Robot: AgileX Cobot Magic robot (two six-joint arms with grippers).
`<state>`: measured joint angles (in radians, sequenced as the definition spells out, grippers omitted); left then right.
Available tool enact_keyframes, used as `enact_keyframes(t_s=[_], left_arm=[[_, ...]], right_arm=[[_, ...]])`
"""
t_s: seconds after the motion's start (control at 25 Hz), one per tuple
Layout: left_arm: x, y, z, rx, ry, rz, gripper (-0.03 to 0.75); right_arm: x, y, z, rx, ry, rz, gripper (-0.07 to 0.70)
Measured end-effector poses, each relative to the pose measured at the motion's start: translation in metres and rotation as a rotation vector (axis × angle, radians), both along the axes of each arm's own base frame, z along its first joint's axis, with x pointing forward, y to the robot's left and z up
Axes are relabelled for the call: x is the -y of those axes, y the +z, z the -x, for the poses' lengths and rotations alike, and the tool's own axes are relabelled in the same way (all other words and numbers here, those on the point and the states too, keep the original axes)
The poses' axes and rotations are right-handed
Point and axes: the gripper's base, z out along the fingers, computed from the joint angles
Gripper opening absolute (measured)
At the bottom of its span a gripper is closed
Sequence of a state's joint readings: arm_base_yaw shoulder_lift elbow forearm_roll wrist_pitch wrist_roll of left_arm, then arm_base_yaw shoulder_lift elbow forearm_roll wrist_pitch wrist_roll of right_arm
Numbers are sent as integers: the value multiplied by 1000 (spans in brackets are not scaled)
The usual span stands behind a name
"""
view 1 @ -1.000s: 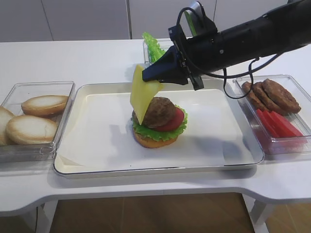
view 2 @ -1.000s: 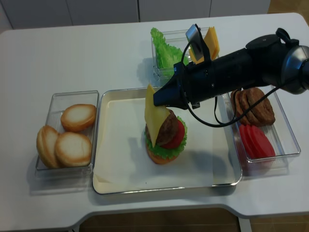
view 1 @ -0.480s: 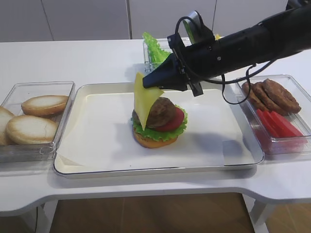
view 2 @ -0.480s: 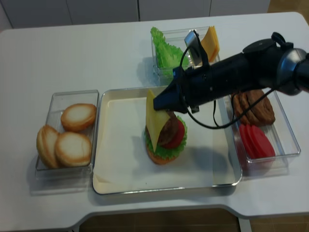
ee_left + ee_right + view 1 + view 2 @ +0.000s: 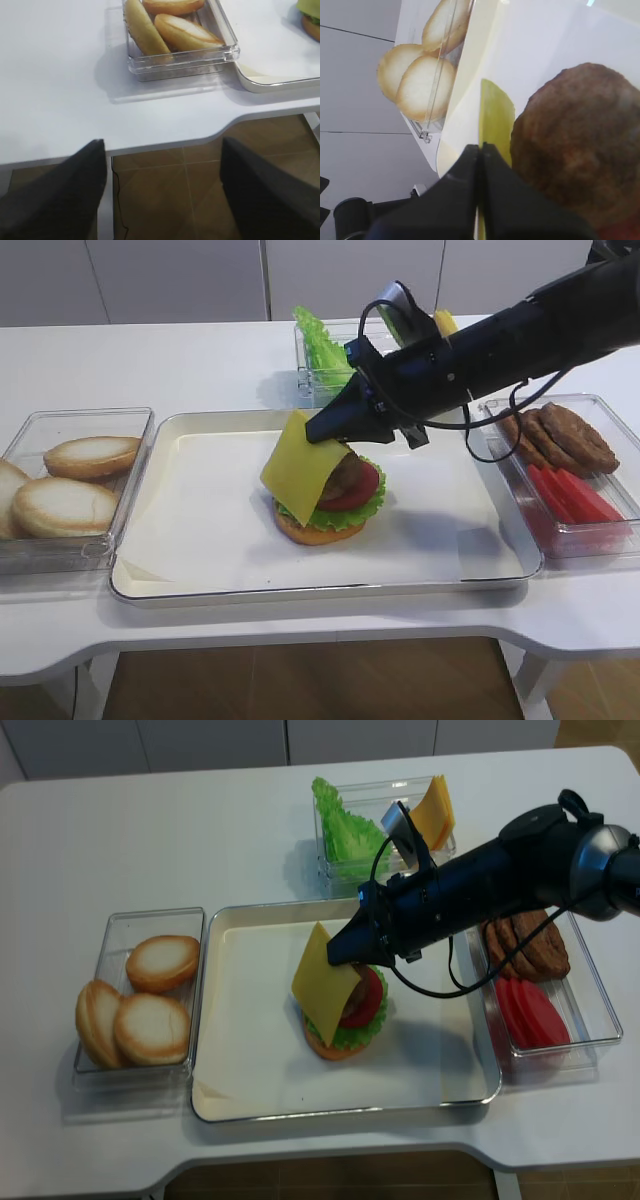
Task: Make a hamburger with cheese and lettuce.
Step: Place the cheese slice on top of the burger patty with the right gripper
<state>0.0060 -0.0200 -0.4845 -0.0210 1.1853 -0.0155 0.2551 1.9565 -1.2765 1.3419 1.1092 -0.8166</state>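
Black right arm [image 5: 500, 335], looped black cable [image 5: 495, 425], seemingly matte tapered end effector [image 5: 318, 432]

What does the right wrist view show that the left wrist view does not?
Only the right wrist view: the shut right hand pinching the thin yellow cheese slice beside the round brown patty. Only the left wrist view: the open left hand over the white table's edge and brown floor. Both: the pale bun halves in their clear box, and the white tray's rim.
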Motion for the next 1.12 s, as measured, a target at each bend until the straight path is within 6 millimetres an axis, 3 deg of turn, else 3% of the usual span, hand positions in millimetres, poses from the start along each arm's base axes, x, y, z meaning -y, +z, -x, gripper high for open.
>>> enact_keyframes(t_s=[1.12], left_arm=[[0, 0, 0, 0, 0, 0, 528]], right_arm=[[7, -2, -3, 64, -38, 137, -1]])
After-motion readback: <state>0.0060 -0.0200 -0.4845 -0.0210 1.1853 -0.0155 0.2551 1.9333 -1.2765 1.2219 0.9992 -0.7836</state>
